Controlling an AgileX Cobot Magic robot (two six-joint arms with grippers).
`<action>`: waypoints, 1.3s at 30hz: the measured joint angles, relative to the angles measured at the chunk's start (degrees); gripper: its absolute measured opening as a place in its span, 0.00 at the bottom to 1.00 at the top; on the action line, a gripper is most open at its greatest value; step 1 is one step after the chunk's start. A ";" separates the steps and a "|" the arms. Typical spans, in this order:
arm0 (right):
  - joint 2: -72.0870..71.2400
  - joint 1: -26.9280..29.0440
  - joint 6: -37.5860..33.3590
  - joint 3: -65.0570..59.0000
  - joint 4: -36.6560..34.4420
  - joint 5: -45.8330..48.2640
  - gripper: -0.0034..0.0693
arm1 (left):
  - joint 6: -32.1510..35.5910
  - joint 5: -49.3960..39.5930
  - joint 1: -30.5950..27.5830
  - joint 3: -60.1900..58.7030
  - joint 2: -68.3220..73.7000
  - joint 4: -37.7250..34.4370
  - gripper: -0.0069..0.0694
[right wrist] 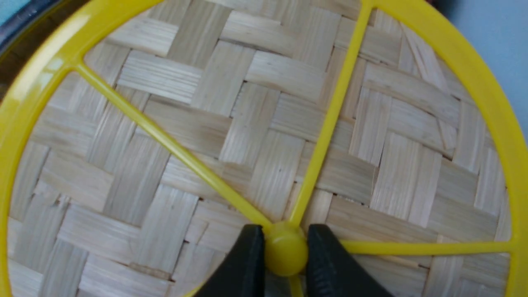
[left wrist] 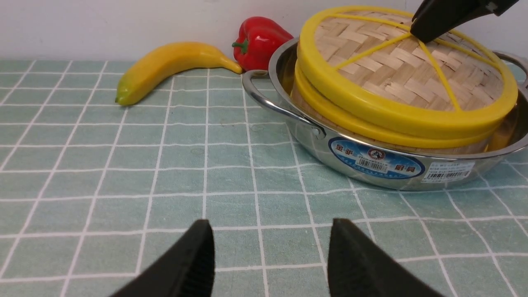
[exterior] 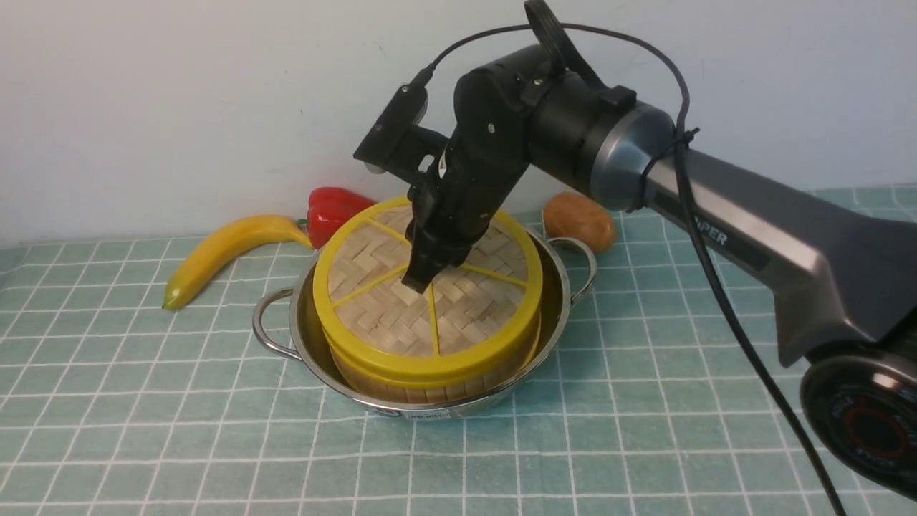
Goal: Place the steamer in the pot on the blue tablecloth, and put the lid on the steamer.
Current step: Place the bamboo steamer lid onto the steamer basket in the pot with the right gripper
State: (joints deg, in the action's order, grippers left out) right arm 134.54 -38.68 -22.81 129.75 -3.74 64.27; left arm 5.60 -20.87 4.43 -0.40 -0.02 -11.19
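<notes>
Item 1, nearest the lens: right gripper (right wrist: 284, 264), its fingers clenched on either side of the small yellow centre knob (right wrist: 285, 252) of the lid (exterior: 428, 284). The grasp is plain in the right wrist view.

Item 2: lid, flat woven disc with yellow rim, lying on the steamer (exterior: 430, 383); in the left wrist view it looks slightly tilted or shifted, with the steamer's own yellow rim showing below it.

Item 3: steamer, standing inside the pot (exterior: 458, 410); contents hidden by the lid.

Item 4: pot, at the centre of the blue tablecloth (exterior: 143, 430), loop handles at roughly 9 and 3 o'clock in the front view.

Item 5: left gripper (left wrist: 270, 264), released, jaws wide apart, low over bare cloth and well apart from the pot, holding nothing.

Item 6, bystanders: banana (exterior: 222, 251) at 10 o'clock of the pot, red pepper (exterior: 333, 208) at 11, brown potato-like object (exterior: 579, 221) at 1.

Step in hand, by judgement: the lidding, nearly complete. The next move calls for settling the lid level, then parting the fingers and lifting straight up without dragging the knob.
</notes>
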 joint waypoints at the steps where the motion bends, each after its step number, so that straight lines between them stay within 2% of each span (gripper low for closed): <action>1: 0.30 0.00 0.00 0.00 0.00 -0.24 0.25 | 0.00 0.00 0.00 0.00 0.00 0.00 0.56; 11: 0.75 0.00 0.00 0.08 -0.26 -0.51 0.25 | 0.00 0.00 0.00 0.00 0.00 0.00 0.56; 13: 0.75 0.00 0.00 0.08 -0.26 -0.47 0.27 | 0.00 0.00 0.00 0.00 0.00 0.00 0.56; 14: 0.75 0.00 0.00 0.10 -0.26 -0.53 0.30 | 0.00 0.00 0.00 0.00 0.00 0.00 0.56; 15: 0.75 0.00 0.00 0.22 -0.26 -0.66 0.40 | 0.00 0.00 0.00 0.00 0.00 0.00 0.56; 18: 0.34 0.00 0.41 0.29 -0.14 -1.15 0.57 | 0.00 0.00 0.00 0.00 0.00 0.00 0.56; 20: -0.60 0.00 0.71 0.10 0.24 -1.10 0.63 | 0.00 0.00 0.00 0.00 0.00 0.00 0.56; 22: -1.71 0.00 1.36 0.01 0.52 -1.18 0.64 | 0.00 0.00 0.00 0.00 0.00 0.00 0.56; 23: -4.14 0.00 2.74 0.03 1.17 -1.49 0.62 | 0.00 0.00 0.00 0.00 0.00 0.00 0.56; 26: -8.74 0.00 5.90 0.03 2.61 -2.27 0.49 | 0.00 0.00 0.00 0.00 0.00 0.00 0.56; 28: -13.52 0.00 10.24 0.17 3.16 -2.33 0.21 | 0.00 0.00 0.00 0.00 0.00 0.00 0.56; 29: -15.05 0.00 12.15 0.23 3.21 -2.33 0.12 | 0.00 0.00 0.00 0.00 0.00 0.00 0.56; 31: -17.34 0.00 15.10 0.42 2.26 -2.20 0.04 | 0.00 0.00 0.00 0.00 0.00 0.00 0.56; 36: -19.40 0.00 19.59 0.50 -3.02 -2.18 0.03 | 0.00 0.00 0.00 0.00 0.00 0.00 0.56; 39: -19.44 0.00 19.85 0.50 -5.95 -2.13 0.03 | 0.00 0.00 0.00 0.00 0.00 0.00 0.56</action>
State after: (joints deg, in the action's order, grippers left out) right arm 115.09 -38.68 -2.96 130.25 -9.69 62.14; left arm 5.60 -20.87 4.43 -0.40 -0.02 -11.19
